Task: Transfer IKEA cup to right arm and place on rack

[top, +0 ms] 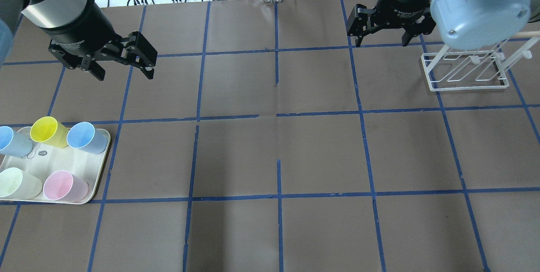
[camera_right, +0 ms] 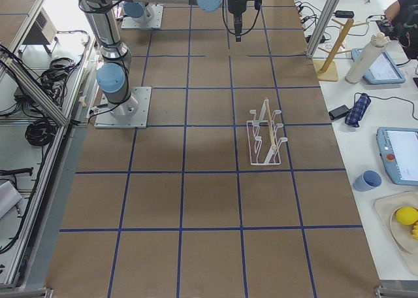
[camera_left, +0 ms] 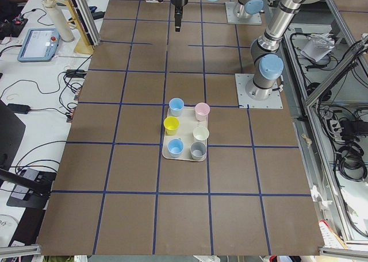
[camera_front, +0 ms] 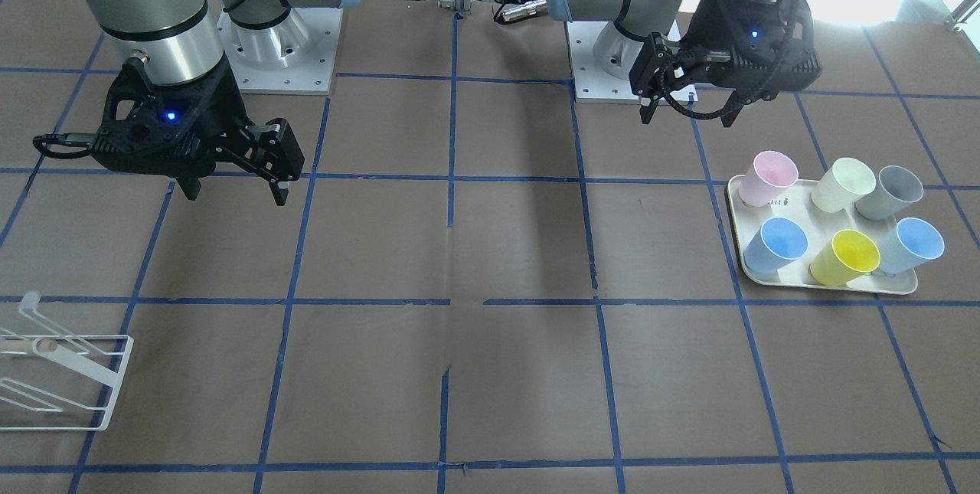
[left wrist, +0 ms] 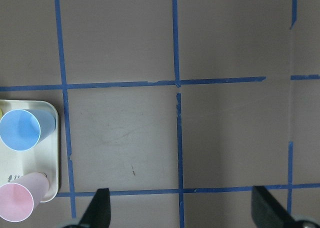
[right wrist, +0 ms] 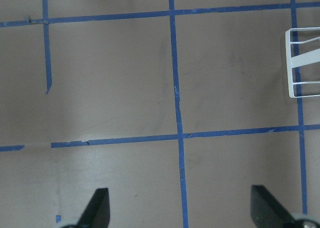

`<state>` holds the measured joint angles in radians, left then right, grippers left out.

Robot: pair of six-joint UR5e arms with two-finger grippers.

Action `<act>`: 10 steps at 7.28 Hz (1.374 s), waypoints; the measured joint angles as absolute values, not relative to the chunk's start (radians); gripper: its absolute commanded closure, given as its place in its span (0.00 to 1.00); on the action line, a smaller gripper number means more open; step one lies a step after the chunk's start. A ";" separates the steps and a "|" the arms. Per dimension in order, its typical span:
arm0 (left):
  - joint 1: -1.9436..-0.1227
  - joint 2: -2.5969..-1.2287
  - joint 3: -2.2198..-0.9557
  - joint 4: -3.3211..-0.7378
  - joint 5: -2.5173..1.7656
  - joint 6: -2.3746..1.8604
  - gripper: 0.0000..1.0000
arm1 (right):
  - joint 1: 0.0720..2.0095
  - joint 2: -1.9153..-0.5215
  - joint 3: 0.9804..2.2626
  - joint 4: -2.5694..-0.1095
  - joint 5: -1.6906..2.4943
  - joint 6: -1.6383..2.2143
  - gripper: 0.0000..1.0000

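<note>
Two blue cups stand upright on the cream tray (top: 101, 166) at my left. The outer cup (top: 12, 141) (camera_front: 911, 245) looks paler, so I take it as the IKEA cup. The inner cup (top: 86, 137) (camera_front: 775, 243) looks a little deeper blue, and the shades are close. My left gripper (top: 124, 74) (camera_front: 687, 117) is open and empty, hovering beyond the tray. My right gripper (top: 382, 43) (camera_front: 236, 194) is open and empty, high over the table just left of the white wire rack (top: 464, 69) (camera_front: 61, 379).
The tray also holds a yellow cup (top: 48, 132), a pink cup (top: 63, 185), a pale green cup (top: 14, 181) and a grey cup (camera_front: 888, 191). Brown paper with blue tape lines covers the table. Outside the table's right end are a blue mug (camera_right: 367, 180) and tablets.
</note>
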<state>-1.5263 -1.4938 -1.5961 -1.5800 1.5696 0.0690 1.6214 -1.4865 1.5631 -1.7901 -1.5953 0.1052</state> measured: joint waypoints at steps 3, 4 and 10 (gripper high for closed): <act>-1.523 -1.493 -1.602 -1.583 1.570 0.079 0.00 | 1.621 -1.486 1.563 -1.790 -1.595 0.104 0.00; -1.511 -1.491 -1.617 -1.584 1.569 0.121 0.00 | 1.621 -1.486 1.563 -1.789 -1.595 0.104 0.00; -1.003 -1.525 -1.688 -1.558 1.561 0.765 0.00 | 1.619 -1.486 1.563 -1.789 -1.595 0.104 0.00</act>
